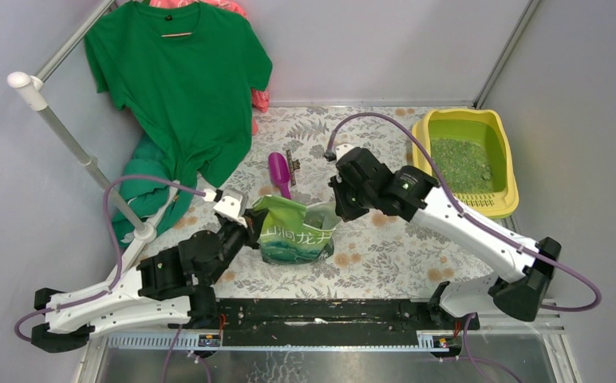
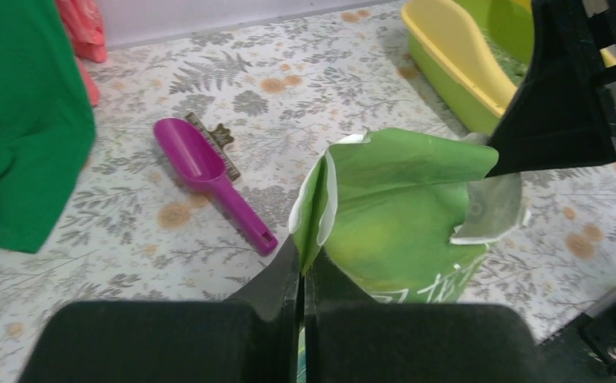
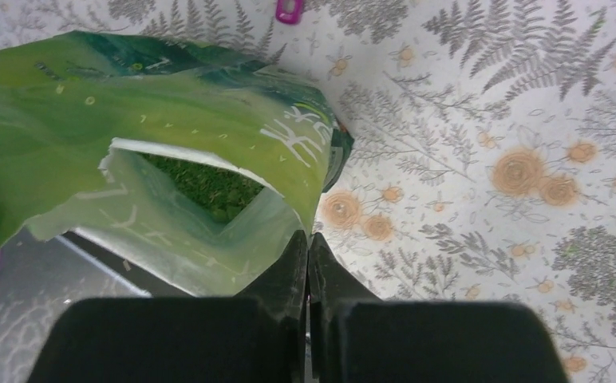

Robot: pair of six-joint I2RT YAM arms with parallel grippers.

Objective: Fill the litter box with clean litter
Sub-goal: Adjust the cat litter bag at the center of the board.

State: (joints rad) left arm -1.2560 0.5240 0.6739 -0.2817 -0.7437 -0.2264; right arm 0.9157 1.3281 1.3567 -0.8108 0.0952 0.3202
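A glossy green bag [image 1: 293, 235] stands torn open mid-table. My left gripper [image 2: 302, 263] is shut on the left edge of its mouth [image 2: 321, 191]. My right gripper [image 3: 306, 243] is shut on the opposite, right edge of the bag [image 3: 169, 120]. Green clean litter [image 3: 205, 183] shows inside the opening. The yellow litter box [image 1: 509, 171] sits at the far right, apart from both grippers, with a layer of green litter [image 1: 460, 163] in it. From above, the left gripper [image 1: 250, 227] and right gripper [image 1: 338, 209] flank the bag.
A purple scoop [image 1: 279, 171] lies just behind the bag beside a dark clip [image 1: 290, 162]. A green T-shirt [image 1: 181, 88] hangs from a white rack [image 1: 65, 136] at the back left, over pink cloth. Grey walls close in the table.
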